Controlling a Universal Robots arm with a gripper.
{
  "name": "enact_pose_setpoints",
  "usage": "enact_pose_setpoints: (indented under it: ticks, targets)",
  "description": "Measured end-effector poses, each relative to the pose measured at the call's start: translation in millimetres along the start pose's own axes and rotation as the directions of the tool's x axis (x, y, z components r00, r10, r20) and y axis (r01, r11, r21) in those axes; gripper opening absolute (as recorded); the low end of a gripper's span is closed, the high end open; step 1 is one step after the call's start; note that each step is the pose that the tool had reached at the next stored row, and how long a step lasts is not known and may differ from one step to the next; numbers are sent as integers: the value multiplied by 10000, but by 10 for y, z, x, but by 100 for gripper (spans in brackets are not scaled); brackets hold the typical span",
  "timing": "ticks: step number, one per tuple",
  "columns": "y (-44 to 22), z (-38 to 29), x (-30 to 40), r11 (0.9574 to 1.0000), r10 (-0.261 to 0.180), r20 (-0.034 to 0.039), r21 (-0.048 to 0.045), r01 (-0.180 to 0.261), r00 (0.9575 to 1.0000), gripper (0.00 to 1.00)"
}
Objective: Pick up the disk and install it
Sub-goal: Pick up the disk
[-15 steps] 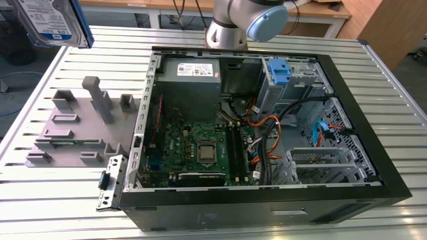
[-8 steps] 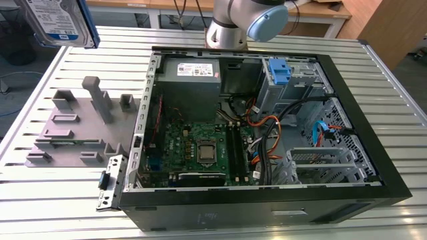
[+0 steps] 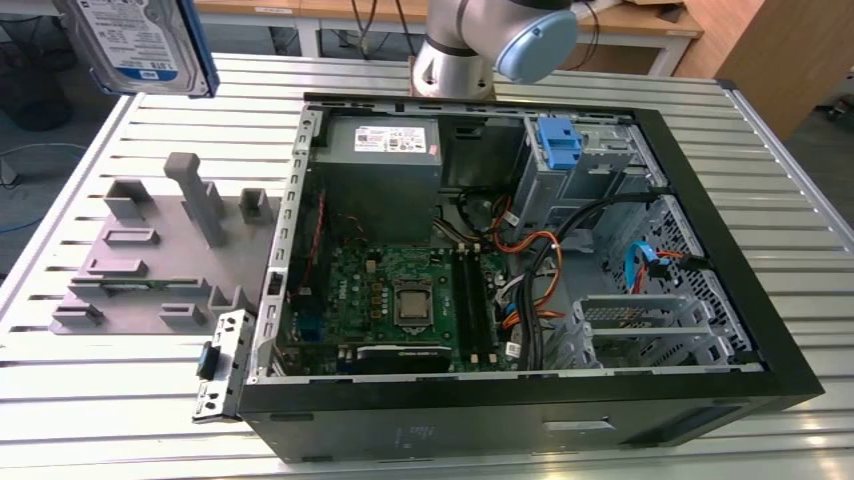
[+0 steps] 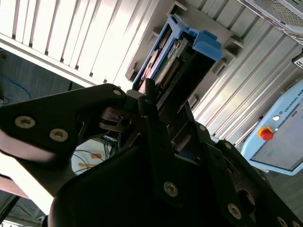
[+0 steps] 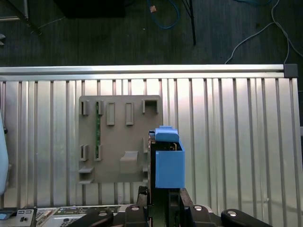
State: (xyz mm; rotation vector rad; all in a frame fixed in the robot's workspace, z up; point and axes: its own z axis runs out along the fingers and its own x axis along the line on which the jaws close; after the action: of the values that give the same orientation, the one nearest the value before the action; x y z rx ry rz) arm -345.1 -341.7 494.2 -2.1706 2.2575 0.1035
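Field notes:

- We log the flat silver metal disk (image 3: pixel 134 45), white-and-blue label, framed by a blue plastic carrier. It hangs in the air at the far corner on the exterior view's left, clear of the ribbed metal surface (image 3: pixel 240 120).
- In the first wrist view the black gripper (image 5: pixel 163 196) is clamped on the disk's sides. In the second wrist view its fingers (image 4: pixel 151 109) press against the carrier.
- The disk hangs over one edge of the grey plastic fixture plate (image 5: pixel 113 142).
- The open black computer case (image 3: pixel 534 390) lies just beside that plate, on the exterior view's right.
- The arm's silver-and-blue joint (image 3: pixel 494 45) stands behind the case.
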Motion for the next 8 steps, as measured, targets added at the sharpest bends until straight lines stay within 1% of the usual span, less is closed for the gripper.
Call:
enact_pose_setpoints:
  ticks: [8]
  targets:
    - [-163,-6,-7,10000,1,0,0,-1,10000,35]
